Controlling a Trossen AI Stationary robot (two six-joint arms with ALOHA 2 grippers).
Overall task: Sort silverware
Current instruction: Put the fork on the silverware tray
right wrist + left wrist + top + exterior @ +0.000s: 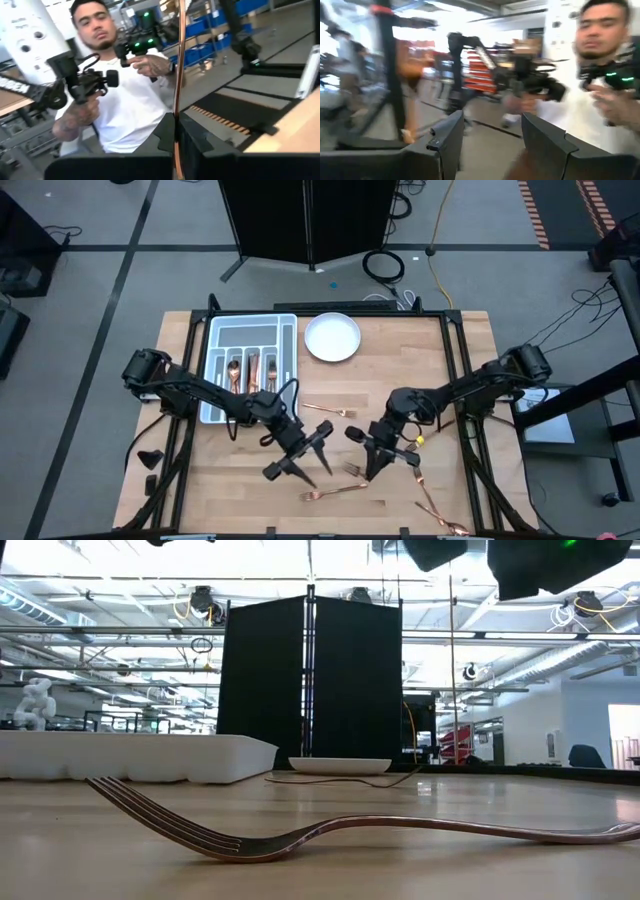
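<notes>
Right wrist view: utensil upright in right gripper.

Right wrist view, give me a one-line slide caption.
Right gripper shut on a slim copper utensil handle, with a person in a white shirt beyond.

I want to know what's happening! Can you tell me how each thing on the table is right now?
left gripper: open, empty, above the table
right gripper: shut on a copper utensil
grey tray: holding some silverware
white plate: empty
fork: lying loose on the table, unsorted
</notes>
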